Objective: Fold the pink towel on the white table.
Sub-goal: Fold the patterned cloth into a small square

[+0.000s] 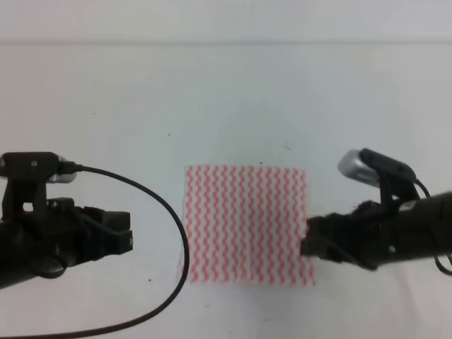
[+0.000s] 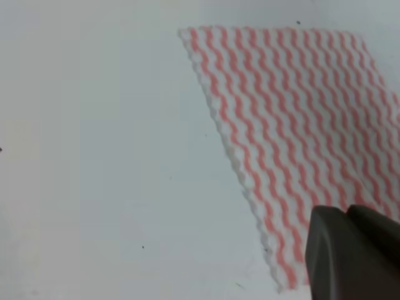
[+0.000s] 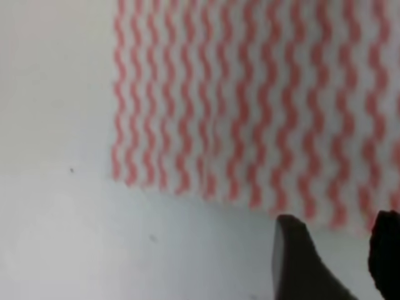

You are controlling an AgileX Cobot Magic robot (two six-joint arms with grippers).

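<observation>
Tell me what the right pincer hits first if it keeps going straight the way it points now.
The towel. In the high view the right pincer points left at the towel's right edge, and its wrist view shows the fingers just short of the cloth. Its height over the table is unclear, so it might pass over.

The pink towel (image 1: 246, 224) lies flat on the white table (image 1: 226, 99), a little below the middle of the high view. The left gripper (image 1: 127, 239) sits at the left edge of the frame, well apart from the cloth – a cable (image 1: 173, 219) loops between them. The right gripper (image 1: 308, 244) comes in from the right, at the towel's right edge
</observation>
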